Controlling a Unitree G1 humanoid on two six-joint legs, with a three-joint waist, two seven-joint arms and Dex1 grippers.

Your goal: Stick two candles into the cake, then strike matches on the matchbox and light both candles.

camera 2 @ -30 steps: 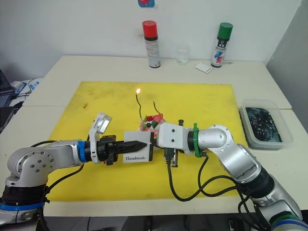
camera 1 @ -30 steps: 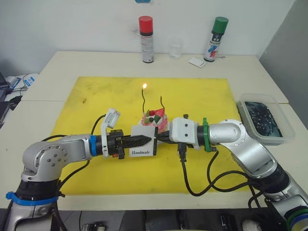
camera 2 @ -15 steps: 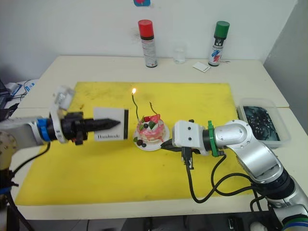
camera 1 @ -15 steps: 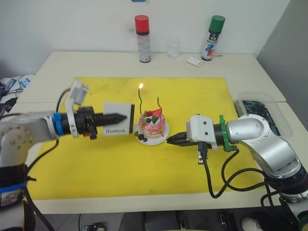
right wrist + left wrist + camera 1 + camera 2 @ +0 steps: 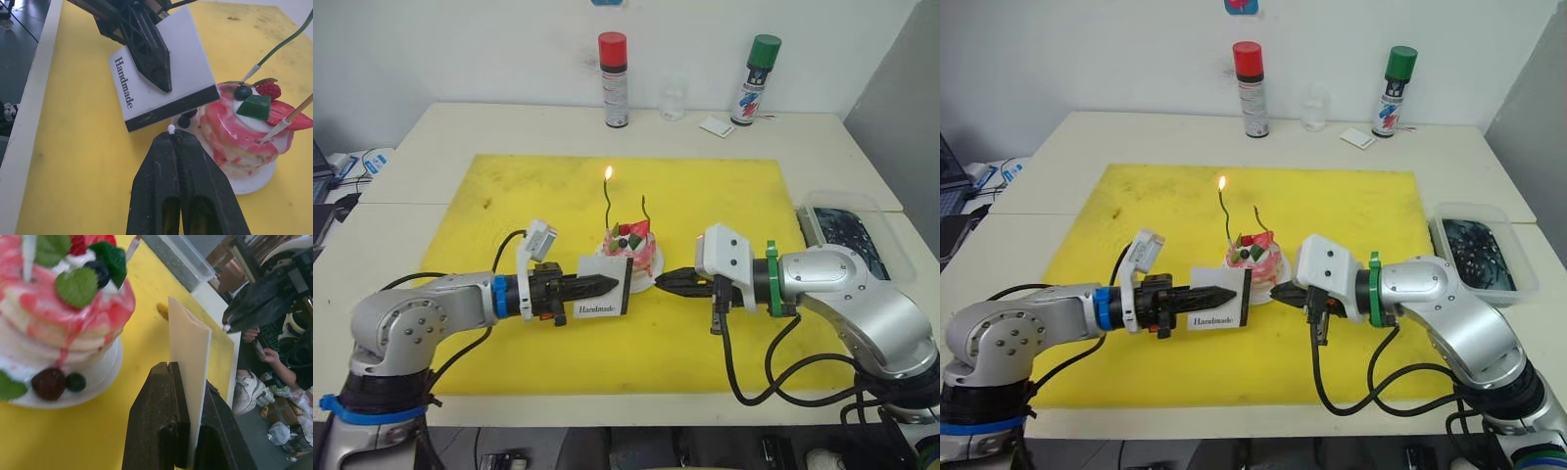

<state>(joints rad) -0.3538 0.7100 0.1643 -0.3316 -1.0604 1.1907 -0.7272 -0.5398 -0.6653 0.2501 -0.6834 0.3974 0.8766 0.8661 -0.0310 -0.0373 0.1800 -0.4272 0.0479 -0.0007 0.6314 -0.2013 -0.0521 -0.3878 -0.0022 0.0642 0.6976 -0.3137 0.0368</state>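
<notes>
- Cake sits mid yellow mat, 2 candles upright, green candle lit.
- Left tool clamps matchbox beside cake.
- Right tool, closed, pinches white-tipped match near the matchbox's strip.

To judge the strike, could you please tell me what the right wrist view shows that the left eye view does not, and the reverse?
Right wrist view, not the left eye view: the white head of the match at the tip of the right gripper, close to the black strip of the matchbox.

Left eye view, not the wrist view: the flame on one candle, the red can and the green can.

Both: the left gripper shut on the matchbox beside the cake.
</notes>
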